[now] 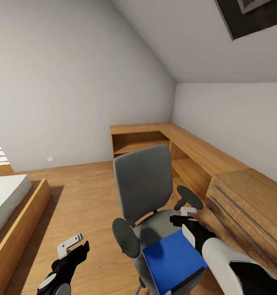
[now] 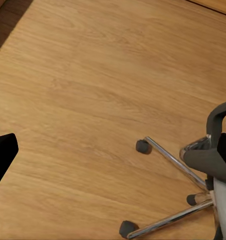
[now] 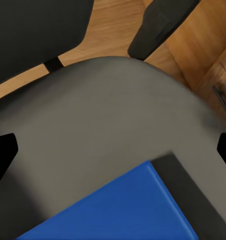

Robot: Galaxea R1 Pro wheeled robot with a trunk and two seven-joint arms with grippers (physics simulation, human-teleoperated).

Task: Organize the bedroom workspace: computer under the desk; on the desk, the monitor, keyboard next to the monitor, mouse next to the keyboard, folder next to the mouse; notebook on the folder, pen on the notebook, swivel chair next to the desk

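Right arm's out over the swivel chair (image 1: 143, 192) now, right gripper (image 1: 187, 217) hovering just past the far edge of the folder (image 1: 173, 262), which lies flat on the seat, blue cover up, one corner poking toward the chair's front. From the right wrist cam the two dark fingertips (image 3: 3, 155) sit wide apart at either side of the frame w/ seat cushion and folder (image 3: 128, 210) between them, so that pincer looks spread and empty, not touching anything yet. Makes sense: folder's thick, it needs a wide mouth to get over an edge. Left gripper (image 1: 71, 246) hangs low beside the chair, well apart from the folder, over bare wooden floor (image 2: 92, 90); the wrist cam catches both dark fingertips wide apart and the chair's wheeled base (image 2: 168, 190), so that one looks spread and empty too. Prob parked out of the way. Light wooden chest (image 1: 253, 213) w/ bar handles sits just right of the chair, low shelving (image 1: 155, 141) runs along the back wall, bed (image 1: 7, 196) off to the left. Judging by this, the folder pickup is the step in hand.
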